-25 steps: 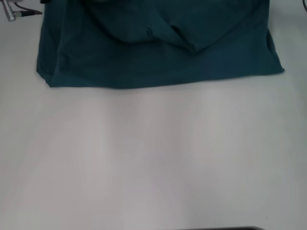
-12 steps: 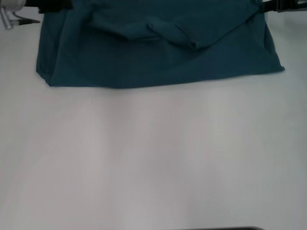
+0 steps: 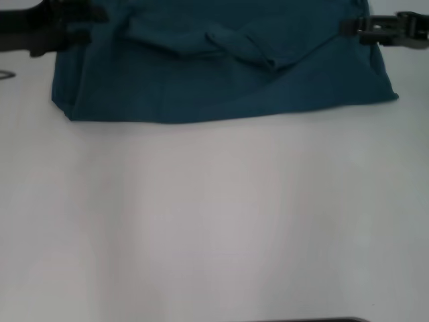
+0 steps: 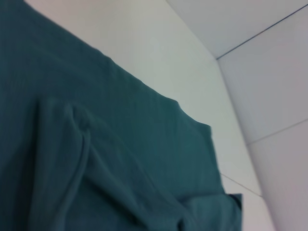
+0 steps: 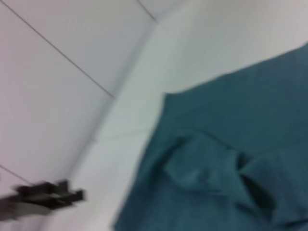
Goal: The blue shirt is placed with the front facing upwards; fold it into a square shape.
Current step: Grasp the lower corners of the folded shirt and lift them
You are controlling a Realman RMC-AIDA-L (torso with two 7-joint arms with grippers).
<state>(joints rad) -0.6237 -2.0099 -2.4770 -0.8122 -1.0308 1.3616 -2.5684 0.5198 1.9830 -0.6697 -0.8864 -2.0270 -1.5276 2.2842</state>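
Left gripper (image 3: 80,27) upper left, right gripper (image 3: 358,28) upper right, being held at shirt (image 3: 221,74) edges; finger state cannot be told.

A plain lab-like test room: bare white table (image 3: 214,221), white tiled wall (image 4: 269,72) with thin seams

Plain dark teal-blue shirt (image 3: 221,74) with no visible print, lying on a plain white table (image 3: 214,221). At the shirt's two side edges, a black left gripper (image 3: 84,23) and black right gripper (image 3: 352,27)
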